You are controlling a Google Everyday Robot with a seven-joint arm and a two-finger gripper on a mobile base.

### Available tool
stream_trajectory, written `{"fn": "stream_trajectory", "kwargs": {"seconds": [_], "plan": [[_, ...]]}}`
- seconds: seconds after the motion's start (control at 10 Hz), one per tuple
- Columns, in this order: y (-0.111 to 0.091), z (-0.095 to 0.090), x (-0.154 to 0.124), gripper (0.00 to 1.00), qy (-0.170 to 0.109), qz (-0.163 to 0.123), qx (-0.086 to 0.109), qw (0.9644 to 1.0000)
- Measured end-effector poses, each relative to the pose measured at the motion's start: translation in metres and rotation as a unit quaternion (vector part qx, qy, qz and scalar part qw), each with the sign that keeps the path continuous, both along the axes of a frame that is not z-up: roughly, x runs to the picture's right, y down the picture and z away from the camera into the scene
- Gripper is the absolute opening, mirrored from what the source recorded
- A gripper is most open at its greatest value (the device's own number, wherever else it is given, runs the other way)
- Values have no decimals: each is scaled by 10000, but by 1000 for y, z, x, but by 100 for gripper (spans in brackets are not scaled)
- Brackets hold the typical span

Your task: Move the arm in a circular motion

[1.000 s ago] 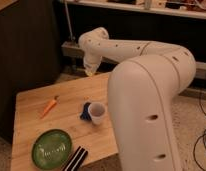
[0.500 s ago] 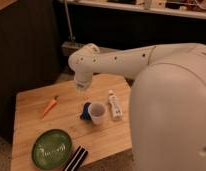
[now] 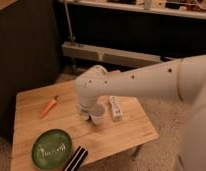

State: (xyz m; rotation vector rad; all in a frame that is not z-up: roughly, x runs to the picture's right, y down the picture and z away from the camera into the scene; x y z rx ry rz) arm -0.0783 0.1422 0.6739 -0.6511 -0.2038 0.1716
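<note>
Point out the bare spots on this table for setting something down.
Free: the near right corner of the light wooden table, right of the black striped object; and the left strip between the orange carrot and round green plate. Crowded: the middle, where the glossy white arm hangs its gripper beside the white cup and white tube.
</note>
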Motion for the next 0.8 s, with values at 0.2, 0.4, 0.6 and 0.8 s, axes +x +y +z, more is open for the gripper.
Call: {"fn": "stream_trajectory", "kwargs": {"seconds": [0.2, 0.4, 0.6, 0.8], "plan": [[29, -10, 30, 3, 215, 254, -71, 9994], [40, -9, 59, 3, 507, 626, -87, 9967], [29, 3, 98, 3, 848, 1082, -63, 9905], [-2, 24, 133, 3, 1093, 1453, -13, 9833]]}}
